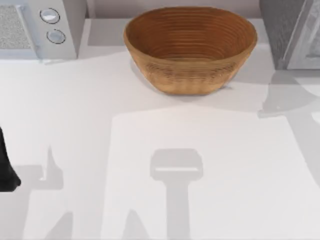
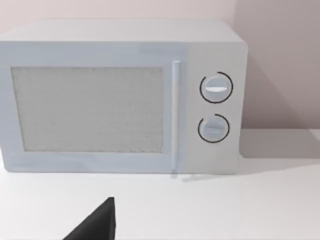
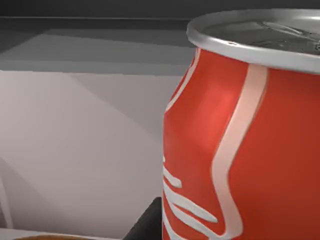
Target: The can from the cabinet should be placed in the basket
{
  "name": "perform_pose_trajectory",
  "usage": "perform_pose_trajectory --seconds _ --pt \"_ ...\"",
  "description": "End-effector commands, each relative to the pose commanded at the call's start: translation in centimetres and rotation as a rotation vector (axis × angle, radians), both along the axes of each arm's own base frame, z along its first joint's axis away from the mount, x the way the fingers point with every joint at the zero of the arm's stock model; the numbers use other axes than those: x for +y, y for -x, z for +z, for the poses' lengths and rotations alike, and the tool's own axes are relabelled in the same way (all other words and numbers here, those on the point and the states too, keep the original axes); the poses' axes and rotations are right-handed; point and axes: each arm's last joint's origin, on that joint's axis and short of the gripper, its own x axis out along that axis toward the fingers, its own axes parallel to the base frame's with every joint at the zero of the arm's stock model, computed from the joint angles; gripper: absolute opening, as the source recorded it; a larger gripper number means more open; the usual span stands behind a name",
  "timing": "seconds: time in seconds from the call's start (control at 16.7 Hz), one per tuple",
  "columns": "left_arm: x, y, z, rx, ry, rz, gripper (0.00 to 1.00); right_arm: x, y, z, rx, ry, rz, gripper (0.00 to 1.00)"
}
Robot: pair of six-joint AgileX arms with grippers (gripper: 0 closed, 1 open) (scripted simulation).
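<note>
Right up against the right wrist camera stands the small red soda can (image 3: 250, 150) with white ribbon-like script and a silver rimmed top; the script is cut off and no word can be read from it. The can is upright, with the room's pale wall behind it, outside the dark grey speckled cabinet (image 1: 282, 30) with its pale grey framed door at the table's far right corner. A dark finger (image 3: 145, 225) of the right gripper pokes up just beside the can's lower side; whether it is touching or clamping the can cannot be told. Out on the table, the large round orange-brown woven wicker basket (image 1: 190, 75) sits at the far middle, its ribbed rings showing inside. At the far left stands the white microwave (image 2: 125, 95) with two round knobs and a speckled window, no lettering on its face. The left arm (image 1: 6, 165) waits at the table's left edge, one dark fingertip (image 2: 97, 225) of the left gripper in its wrist view, its grip impossible to judge.
</note>
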Motion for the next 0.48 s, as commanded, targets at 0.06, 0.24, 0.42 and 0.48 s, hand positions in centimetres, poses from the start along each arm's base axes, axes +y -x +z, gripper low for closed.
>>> perform_pose_trajectory --seconds 0.06,0.24,0.42,0.48 --pt "0.0 0.0 0.0 0.000 0.000 0.000 1.00 -0.4 0.5 -2.4 0.014 0.001 0.003 0.00" --pt "0.0 0.0 0.0 0.000 0.000 0.000 1.00 -1.4 1.9 -10.5 0.045 0.002 -0.003 0.00" --pt "0.0 0.0 0.0 0.000 0.000 0.000 1.00 -2.2 2.9 -18.3 0.049 0.002 -0.030 0.00" --pt "0.0 0.0 0.0 0.000 0.000 0.000 1.00 -2.4 3.1 -20.6 0.042 0.002 -0.042 0.00"
